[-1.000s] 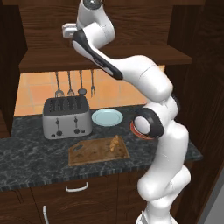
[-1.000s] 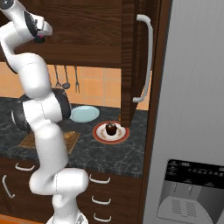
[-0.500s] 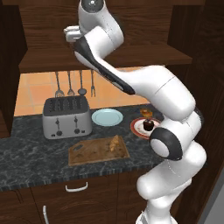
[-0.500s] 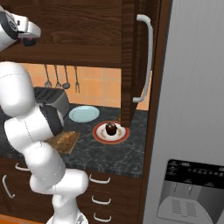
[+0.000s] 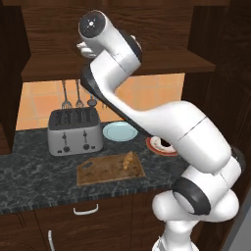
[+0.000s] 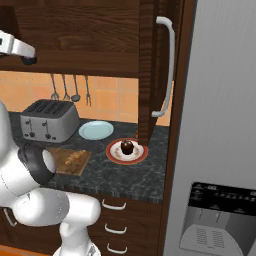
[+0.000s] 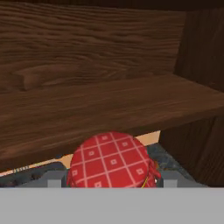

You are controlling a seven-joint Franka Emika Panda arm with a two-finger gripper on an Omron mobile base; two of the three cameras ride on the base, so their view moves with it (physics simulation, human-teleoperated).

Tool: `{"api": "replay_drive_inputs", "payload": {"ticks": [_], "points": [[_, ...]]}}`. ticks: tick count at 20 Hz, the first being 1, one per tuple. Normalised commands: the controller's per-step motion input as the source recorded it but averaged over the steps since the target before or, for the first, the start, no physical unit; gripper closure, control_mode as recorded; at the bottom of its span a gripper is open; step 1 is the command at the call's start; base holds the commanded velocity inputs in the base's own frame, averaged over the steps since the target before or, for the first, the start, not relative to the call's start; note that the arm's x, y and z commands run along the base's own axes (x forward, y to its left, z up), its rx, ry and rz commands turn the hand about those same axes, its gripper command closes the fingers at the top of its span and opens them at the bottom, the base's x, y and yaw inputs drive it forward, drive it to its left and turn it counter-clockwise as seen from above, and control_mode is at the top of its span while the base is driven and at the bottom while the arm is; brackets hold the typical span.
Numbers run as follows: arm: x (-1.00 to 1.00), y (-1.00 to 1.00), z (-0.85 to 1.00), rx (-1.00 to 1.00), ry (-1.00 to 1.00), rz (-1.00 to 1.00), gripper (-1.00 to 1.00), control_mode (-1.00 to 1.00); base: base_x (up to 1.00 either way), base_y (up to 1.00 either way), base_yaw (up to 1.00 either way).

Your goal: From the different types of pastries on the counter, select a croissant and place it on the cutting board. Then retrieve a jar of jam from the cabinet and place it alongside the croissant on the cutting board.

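Note:
In the hand view the jar of jam [image 7: 112, 162], with a red checked top, sits between my gripper [image 7: 111, 180] fingertips, just in front of the cabinet shelf [image 7: 109, 109]. My gripper [image 6: 26, 56] is shut on it, high at shelf level above the toaster. The croissant [image 5: 128, 160] lies on the right part of the cutting board [image 5: 98, 171] on the counter [image 5: 29, 176]. Croissant [image 6: 74, 158] and board [image 6: 60, 165] also appear behind my arm. The dark chocolate pastry [image 6: 127, 146] rests on a red-rimmed plate [image 6: 114, 155]. The small round golden-brown pastry is hidden.
A silver toaster [image 5: 73, 131] stands left of a pale blue plate [image 5: 120, 131]. Utensils [image 5: 76, 95] hang on the orange backsplash. The open cabinet door [image 6: 155, 65] with its handle juts out right of the plates, next to the grey fridge [image 6: 220, 125].
The arm's elbow and lower joints have swung forward and to the right. The hand has drawn back from the cabinet and dropped slightly, with the jar in it.

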Motion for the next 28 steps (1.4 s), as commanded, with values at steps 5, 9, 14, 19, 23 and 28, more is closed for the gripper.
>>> {"api": "replay_drive_inputs", "payload": {"ticks": [5,9,14,19,23,28], "points": [[-0.82,-0.15,-0.39,0.00,0.00,-0.32,1.00,-1.00,0.00,0.00,0.00],[-0.63,-0.11,-0.91,0.00,0.00,-0.29,1.00,-1.00,0.00,0.00,0.00],[-0.70,-0.26,-0.99,0.00,0.00,-0.28,1.00,-1.00,0.00,0.00,0.00],[-0.62,-0.20,-0.91,0.01,0.00,-0.27,1.00,-1.00,0.00,0.00,0.00],[-0.53,-0.11,-0.86,0.01,0.00,-0.26,1.00,-1.00,0.00,0.00,0.00],[-0.34,0.00,-0.79,0.01,-0.02,-0.24,1.00,-1.00,0.00,0.00,0.00]]}}
